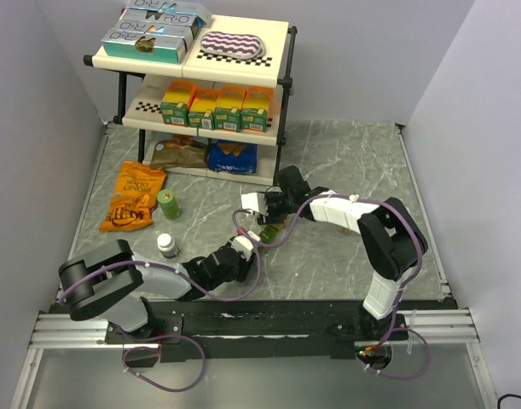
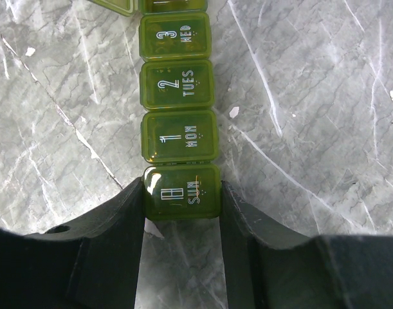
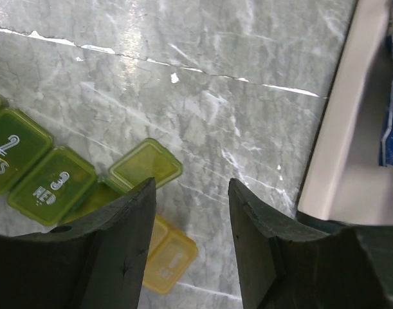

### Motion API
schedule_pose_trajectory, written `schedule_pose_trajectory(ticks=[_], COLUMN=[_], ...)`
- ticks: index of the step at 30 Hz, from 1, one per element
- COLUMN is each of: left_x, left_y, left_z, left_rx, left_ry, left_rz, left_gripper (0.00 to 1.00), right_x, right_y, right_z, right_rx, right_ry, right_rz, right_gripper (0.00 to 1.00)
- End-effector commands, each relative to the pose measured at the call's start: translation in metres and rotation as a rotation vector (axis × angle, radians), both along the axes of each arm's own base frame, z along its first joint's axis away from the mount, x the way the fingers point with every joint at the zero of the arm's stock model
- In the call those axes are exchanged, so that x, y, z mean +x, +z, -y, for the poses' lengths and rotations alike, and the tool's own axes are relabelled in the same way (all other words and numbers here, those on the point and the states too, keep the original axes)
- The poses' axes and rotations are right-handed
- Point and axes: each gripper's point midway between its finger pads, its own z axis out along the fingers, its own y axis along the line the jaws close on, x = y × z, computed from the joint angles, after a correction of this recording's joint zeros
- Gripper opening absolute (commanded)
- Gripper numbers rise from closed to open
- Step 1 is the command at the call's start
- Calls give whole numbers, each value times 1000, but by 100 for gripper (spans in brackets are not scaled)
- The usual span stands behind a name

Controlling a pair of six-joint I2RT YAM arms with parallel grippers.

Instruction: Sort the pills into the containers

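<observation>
Containers (image 2: 178, 96) strip lies flat mid surface (image 2: 312, 129), bare marble along both long sides. Left claw (image 2: 183, 193) clenched on SUN end compartment, fingers touching its side edges. Right claw (image 3: 191, 187) released, nothing between fingers, above yellow end beside flipped-open lid (image 3: 145, 163). Shelf (image 3: 338, 148) base edge close to right claw. Green bottle (image 1: 168, 204) and white-capped bottle (image 1: 166, 245) close together on left.

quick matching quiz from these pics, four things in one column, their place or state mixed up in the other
1 sun compartment
2 lid beside wed
3 green bottle
4 right gripper

a jaws apart, empty
b flipped open
c standing beside the orange bag
d clamped by the left gripper

Pairs: 1-d, 2-b, 3-c, 4-a
</observation>
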Motion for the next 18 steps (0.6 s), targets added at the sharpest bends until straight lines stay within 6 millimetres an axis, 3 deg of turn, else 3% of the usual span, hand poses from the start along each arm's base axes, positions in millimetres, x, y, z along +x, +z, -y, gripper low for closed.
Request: schedule_pose_trajectory(ticks=[1, 10, 18], left_x=[-5, -2, 0], left_y=[-7, -7, -8], left_z=[3, 2, -2], left_rx=[26, 34, 38], left_ry=[-34, -17, 11], left_rz=[-19, -11, -14], left_gripper=[9, 10, 11], right_x=[11, 10, 8], right_y=[12, -2, -17], right_z=[-13, -21, -16], right_rx=[4, -86, -174], right_ry=[-9, -20, -25], right_rz=[38, -14, -78], right_gripper=[56, 56, 55])
